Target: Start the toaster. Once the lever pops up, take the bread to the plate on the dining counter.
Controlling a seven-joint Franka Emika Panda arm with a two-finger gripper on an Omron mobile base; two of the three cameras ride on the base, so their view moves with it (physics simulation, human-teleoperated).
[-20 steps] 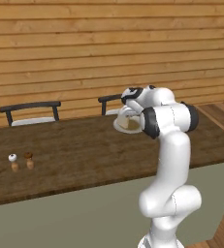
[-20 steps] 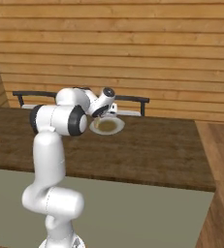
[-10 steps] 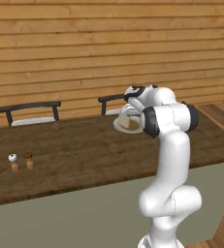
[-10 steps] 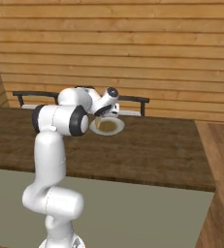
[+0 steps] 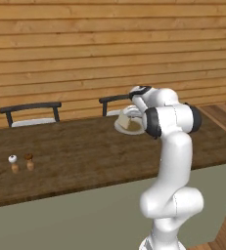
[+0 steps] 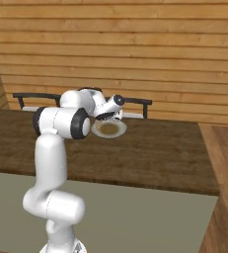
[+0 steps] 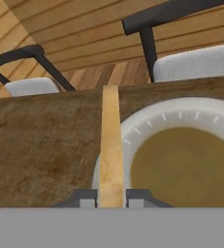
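My gripper (image 7: 111, 197) is shut on the bread (image 7: 111, 145), a thin tan slice seen edge-on and held upright between the fingertips (image 7: 87, 198). The slice hangs over the left rim of the round white plate (image 7: 150, 120), which rests on the dark wood dining counter (image 7: 36, 145). From the left base view the gripper (image 5: 130, 111) reaches down at the plate (image 5: 120, 128), with the pale bread (image 5: 124, 118) just above it. In the right base view the gripper (image 6: 107, 116) hovers over the plate (image 6: 110, 130) on the dining counter (image 6: 155, 153). The toaster and its lever are out of view.
Two dark-framed chairs (image 5: 31, 113) (image 5: 113, 100) with grey seats stand behind the counter, also close in the hand view (image 7: 191, 60) (image 7: 31, 85). Small salt and pepper shakers (image 5: 12, 162) (image 5: 30, 161) sit far left. The counter ends on the right (image 6: 209, 185).
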